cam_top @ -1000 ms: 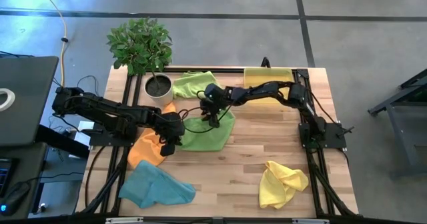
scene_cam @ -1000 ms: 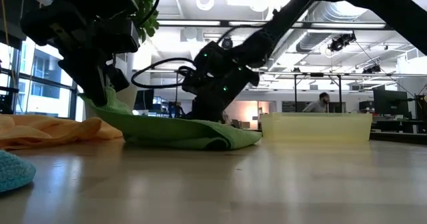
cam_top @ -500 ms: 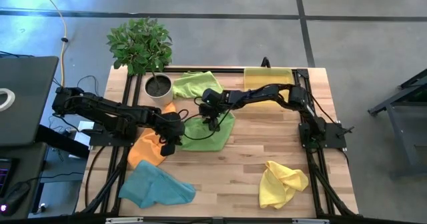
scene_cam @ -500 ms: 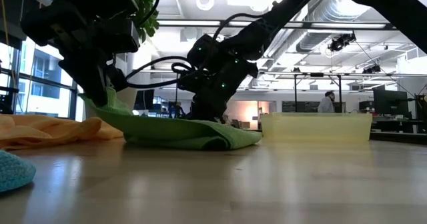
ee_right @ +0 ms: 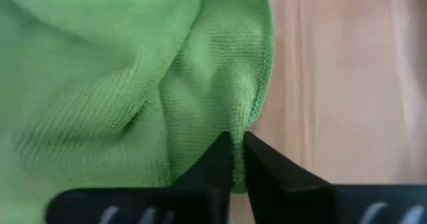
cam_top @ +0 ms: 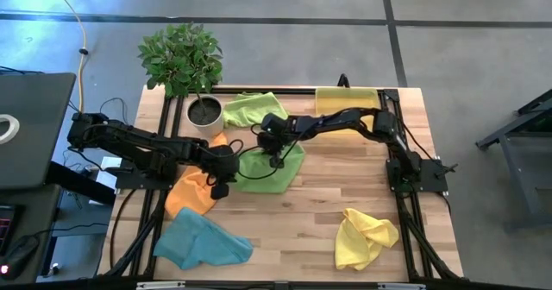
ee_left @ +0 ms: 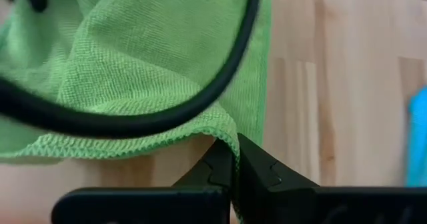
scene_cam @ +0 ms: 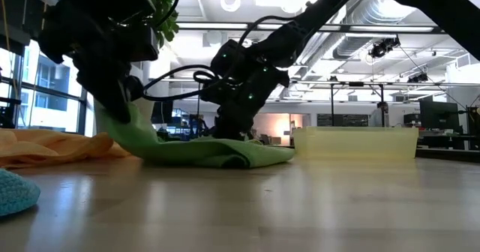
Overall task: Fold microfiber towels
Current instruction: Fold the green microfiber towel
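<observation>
Wrist views: you see both grippers pinching green towel point(cam_top: 267, 171) edges.
L gripper point(ee_left: 235, 163): clamped on corner.
R gripper point(ee_right: 237, 159): clamped on hem.
Towel: lime, rumpled, partly folded.

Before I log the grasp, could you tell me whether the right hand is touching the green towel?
Touching: the right wrist view shows the right hand pinching the green towel edge.

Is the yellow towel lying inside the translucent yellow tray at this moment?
No, in the high view the yellow towel lies crumpled on the wooden table near its front edge, far from the tray at the back.
</observation>
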